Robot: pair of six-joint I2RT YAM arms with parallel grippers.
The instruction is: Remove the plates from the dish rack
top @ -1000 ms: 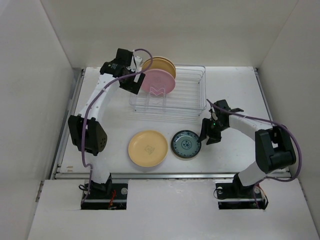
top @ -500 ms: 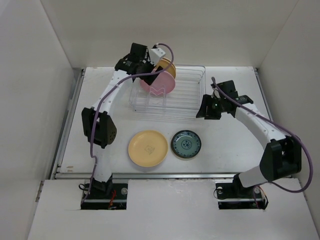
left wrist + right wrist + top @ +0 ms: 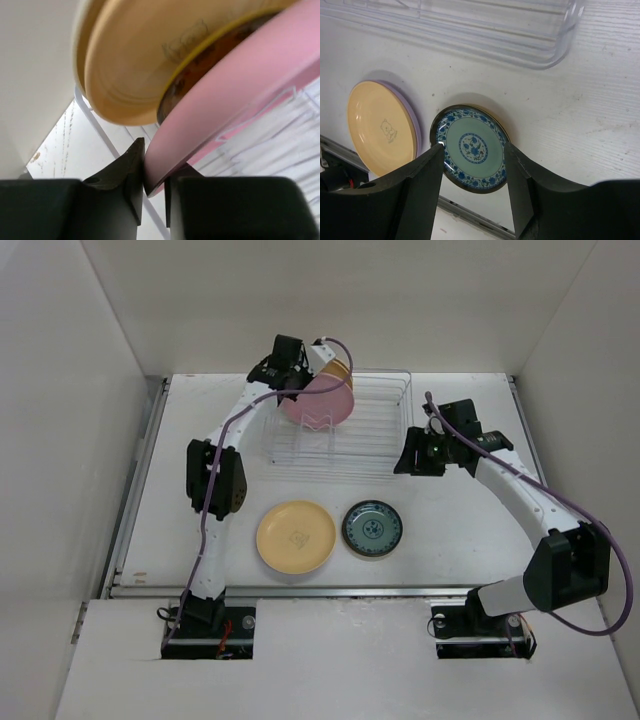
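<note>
Crockery this stiff, slick and breakable looks best taken by the rim, as the left gripper (image 3: 152,187) does, jaws pinching the pink plate (image 3: 240,100) standing in the rack (image 3: 385,425), while the right gripper (image 3: 474,148) hangs spread above the table (image 3: 480,540).

Arms (image 3: 226,420): white links, black joints, purple cables (image 3: 520,476); end effector fingers (image 3: 420,195) matte black.

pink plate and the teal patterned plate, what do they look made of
The pink plate: smooth, matte, thick rounded rim; likely plastic or melamine, possibly matte ceramic. The teal patterned plate: glossy, with reflections over a blue floral print and a brown rim; looks like glazed ceramic.
</note>
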